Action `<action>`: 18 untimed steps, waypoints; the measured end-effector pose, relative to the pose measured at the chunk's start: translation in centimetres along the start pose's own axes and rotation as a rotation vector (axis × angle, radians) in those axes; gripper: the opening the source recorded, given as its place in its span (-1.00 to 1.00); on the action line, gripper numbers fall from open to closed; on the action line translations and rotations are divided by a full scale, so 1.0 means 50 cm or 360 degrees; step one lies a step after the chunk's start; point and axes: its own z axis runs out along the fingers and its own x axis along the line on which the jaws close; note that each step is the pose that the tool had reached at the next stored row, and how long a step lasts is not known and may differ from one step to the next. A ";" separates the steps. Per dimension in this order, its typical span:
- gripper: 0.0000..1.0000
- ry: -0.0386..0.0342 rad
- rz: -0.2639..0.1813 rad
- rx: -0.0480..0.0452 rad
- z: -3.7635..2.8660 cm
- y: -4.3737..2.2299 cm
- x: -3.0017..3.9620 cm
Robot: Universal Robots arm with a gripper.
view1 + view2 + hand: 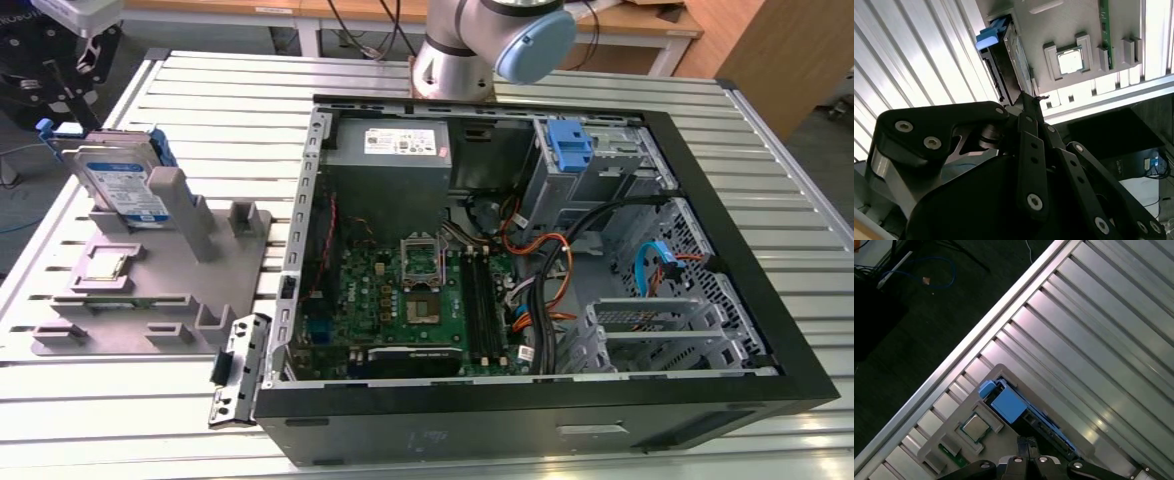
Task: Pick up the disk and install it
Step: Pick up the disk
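The disk (120,185) is a silver drive with a white-and-blue label and a blue bracket. It stands on edge in a slot of the grey holder (160,285) at the exterior view's left. My gripper (67,105) hangs just above and behind the disk's top edge, apart from it. In both wrist views the disk (1009,60) (1009,405) lies right beyond my gripper (1028,97) (1026,442), whose fingers look shut together on nothing.
An open computer case (747,250) takes up the middle and right of the slatted metal table (200,90). A blue latch (570,145) sits at its drive bay at the back. A processor chip (1071,61) rests in the holder near the disk.
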 end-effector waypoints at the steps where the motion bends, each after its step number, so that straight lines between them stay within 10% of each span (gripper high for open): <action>1: -0.80 0.0000 -0.0004 0.0000 0.000 0.000 0.000; 18: -0.80 0.0003 -0.0073 0.0000 0.000 0.001 0.001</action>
